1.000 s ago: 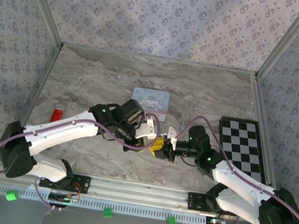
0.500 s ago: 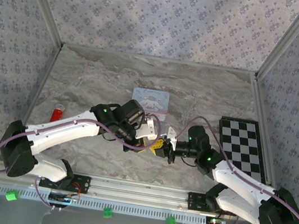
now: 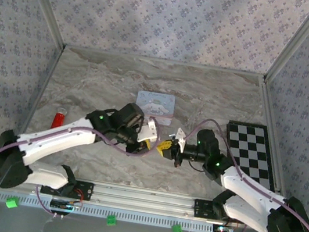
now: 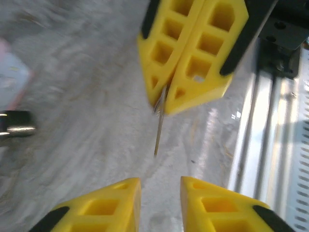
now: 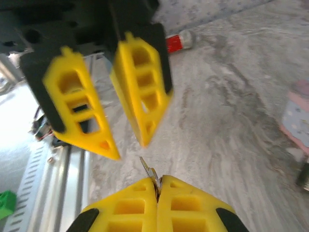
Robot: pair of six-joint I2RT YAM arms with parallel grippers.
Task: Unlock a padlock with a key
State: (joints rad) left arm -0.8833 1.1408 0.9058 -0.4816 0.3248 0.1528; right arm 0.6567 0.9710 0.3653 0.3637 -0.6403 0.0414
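Ahead of my parted left gripper (image 4: 160,183): thin pale metal key (image 4: 158,130), blade toward it, pinched by right gripper (image 5: 157,183); small dark padlock (image 4: 17,123) seemingly off leftward.

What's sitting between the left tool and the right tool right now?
The key, its head pinched in the shut right tool, points at the open left tool without reaching it; the left wrist view shows this.

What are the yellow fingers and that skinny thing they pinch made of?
The yellow fingers look like matte plastic: even colour, hollow ribbed cells. The key looks like thin metal, pale and glinting, though blur leaves doubt.
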